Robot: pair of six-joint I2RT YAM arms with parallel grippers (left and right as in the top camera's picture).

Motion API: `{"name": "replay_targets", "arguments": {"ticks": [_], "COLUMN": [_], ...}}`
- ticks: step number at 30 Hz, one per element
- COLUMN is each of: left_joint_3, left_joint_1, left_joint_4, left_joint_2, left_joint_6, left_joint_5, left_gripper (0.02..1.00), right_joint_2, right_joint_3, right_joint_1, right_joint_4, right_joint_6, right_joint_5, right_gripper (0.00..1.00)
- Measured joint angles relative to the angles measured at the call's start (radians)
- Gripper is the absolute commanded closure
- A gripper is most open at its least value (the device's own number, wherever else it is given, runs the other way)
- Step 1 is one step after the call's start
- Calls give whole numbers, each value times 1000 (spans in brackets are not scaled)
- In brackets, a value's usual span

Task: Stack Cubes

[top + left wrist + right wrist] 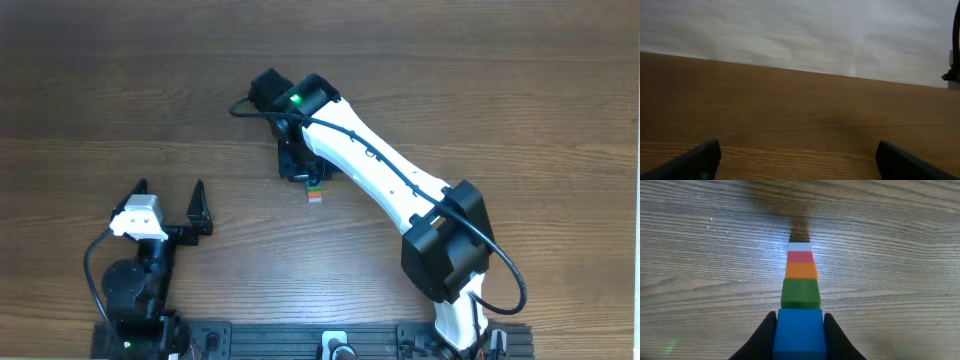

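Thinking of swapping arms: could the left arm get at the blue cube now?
Probably not: the right gripper is shut on the blue cube atop the stack, covering its sides. The left gripper sits open, well aside.

A cube stack point(800, 292) stands on the wooden table point(690, 230).

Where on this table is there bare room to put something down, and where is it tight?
Bare wood runs along the far edge of the table, across its left half beyond the left gripper, and right of the right arm. It is crowded at the middle, where the right gripper clasps the blue cube atop the cube stack.
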Motion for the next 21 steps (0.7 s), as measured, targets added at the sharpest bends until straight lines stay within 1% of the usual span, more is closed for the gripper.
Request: {"name": "replay_targets", "arguments": {"ticks": [21], "left_joint_3": [0], "left_joint_1": [0], "left_joint_4": [0], "left_joint_2": [0], "left_joint_6": [0], "left_joint_5": [0], "left_gripper": [18], "right_joint_2": [6], "right_joint_3": [0], "right_joint_1": [-10], "right_joint_4": [8], "right_joint_6": [11], "right_joint_5": [-4], "right_gripper": [985]}}
